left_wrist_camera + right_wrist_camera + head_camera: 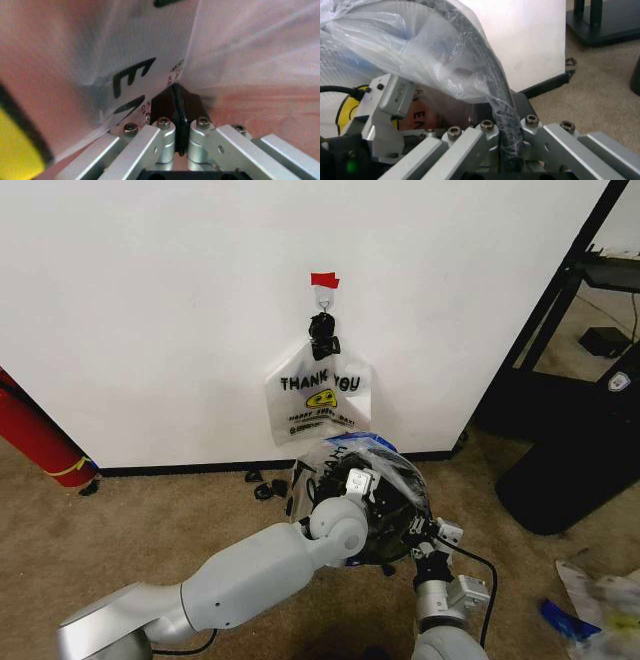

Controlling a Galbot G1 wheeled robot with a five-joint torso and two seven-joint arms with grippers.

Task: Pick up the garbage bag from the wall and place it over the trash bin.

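Note:
The garbage bag [385, 460], thin clear plastic with blue patches and dark lettering, is draped over the trash bin [392, 525] on the carpet at the foot of the wall [150, 300]. My left gripper [365, 492] reaches in from the near left. In the left wrist view the left gripper [178, 108] is shut and empty inside the bag. My right gripper [418, 532] sits at the bin's near right side. In the right wrist view the right gripper [509, 123] is shut on the bin's black rim [487, 56], which is wrapped in the bag [420, 45].
A whitish "THANK YOU" bag [320, 395] hangs from the hook under the red tape [324, 280]. A red cylinder [40, 440] leans at the left. A black stand [560, 380] and dark base [565, 480] are at the right. Litter [600, 605] lies near right.

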